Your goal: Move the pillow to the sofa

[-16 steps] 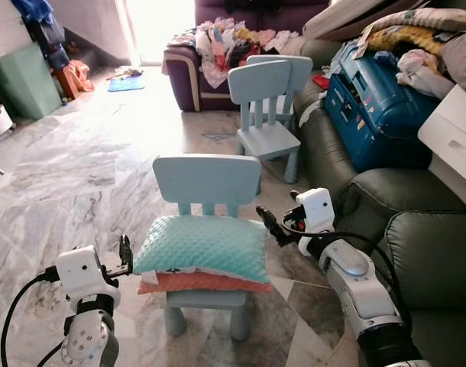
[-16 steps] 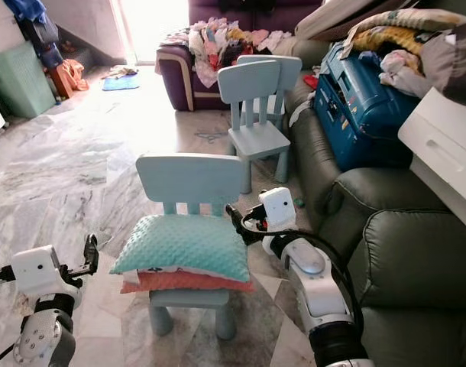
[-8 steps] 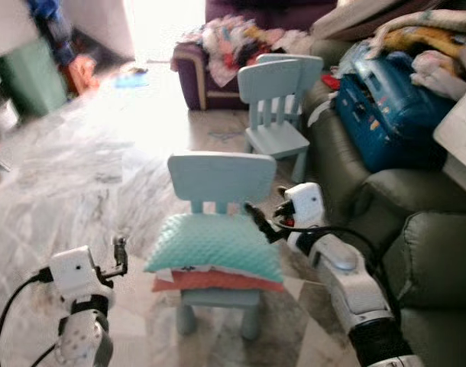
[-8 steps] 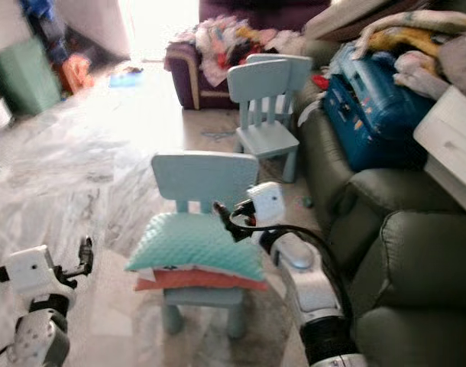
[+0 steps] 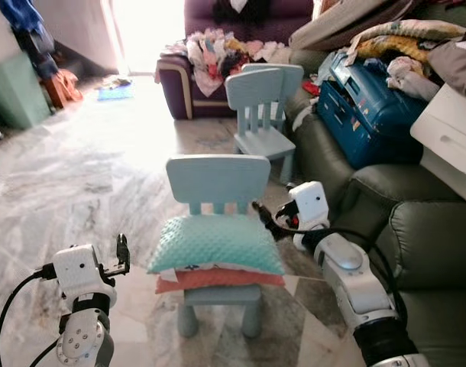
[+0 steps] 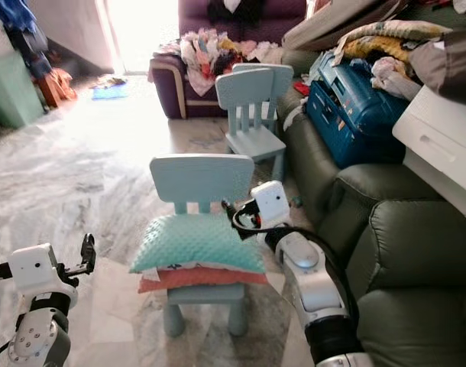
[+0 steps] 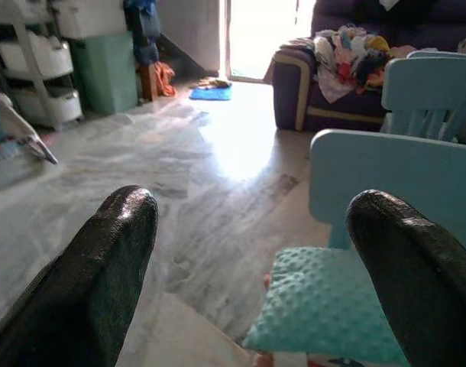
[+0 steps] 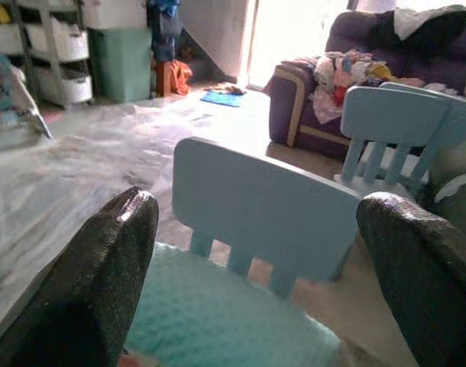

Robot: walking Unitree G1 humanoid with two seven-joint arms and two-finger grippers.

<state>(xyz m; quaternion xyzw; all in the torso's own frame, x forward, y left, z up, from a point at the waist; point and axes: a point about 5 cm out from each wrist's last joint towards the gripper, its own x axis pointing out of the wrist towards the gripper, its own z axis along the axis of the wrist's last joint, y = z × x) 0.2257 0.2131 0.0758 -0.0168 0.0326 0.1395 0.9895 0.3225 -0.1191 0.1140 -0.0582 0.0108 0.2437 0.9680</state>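
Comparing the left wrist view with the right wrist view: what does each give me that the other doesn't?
Left wrist view alone: the near corner of the teal pillow from the robot's left, with a bit of the orange pillow under it, and the small chair's backrest partly cut off.

Right wrist view alone: that backrest in full with its slats, the pillow just below the open right gripper.

Shared: the second small chair, the purple sofa piled with clothes, the green bin and the marble floor. The left gripper is open too.
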